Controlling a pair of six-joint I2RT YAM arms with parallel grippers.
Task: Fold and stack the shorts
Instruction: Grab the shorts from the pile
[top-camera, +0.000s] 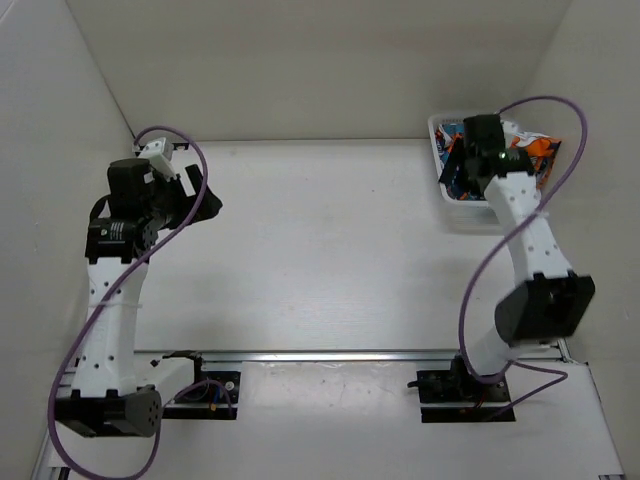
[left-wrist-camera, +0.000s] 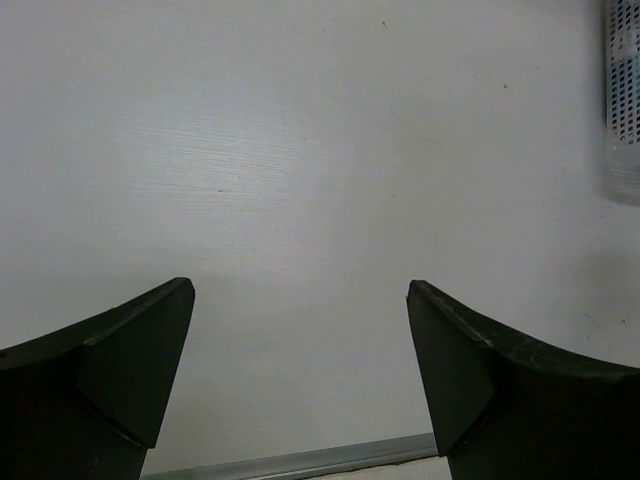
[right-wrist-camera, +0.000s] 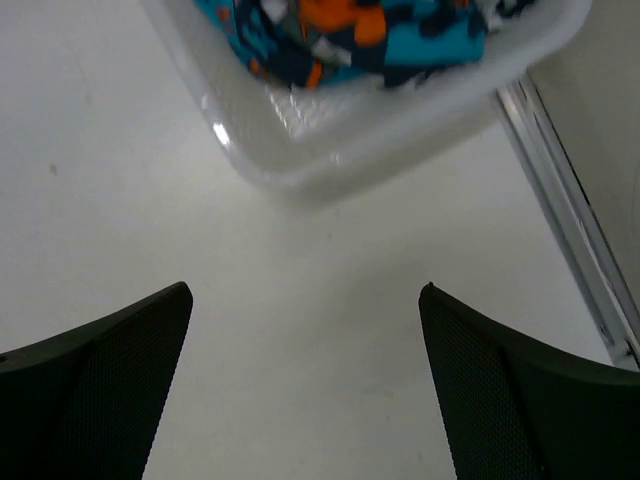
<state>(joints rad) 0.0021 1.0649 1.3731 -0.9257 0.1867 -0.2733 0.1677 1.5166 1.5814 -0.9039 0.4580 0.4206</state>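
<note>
The shorts (top-camera: 541, 150), a crumpled bundle in orange, teal, navy and white, lie inside a white plastic basket (top-camera: 466, 213) at the table's far right. In the right wrist view the shorts (right-wrist-camera: 350, 30) fill the basket (right-wrist-camera: 330, 170) at the top of the frame. My right gripper (right-wrist-camera: 305, 289) is open and empty, hovering over bare table just short of the basket's near rim. From above, the right gripper (top-camera: 456, 165) sits over the basket's left side and hides part of the shorts. My left gripper (left-wrist-camera: 300, 287) is open and empty above bare table at the far left (top-camera: 203, 196).
White walls enclose the table on the left, back and right. A metal rail (top-camera: 350, 355) runs across in front of the arm bases. The basket's mesh corner (left-wrist-camera: 624, 80) shows at the right edge of the left wrist view.
</note>
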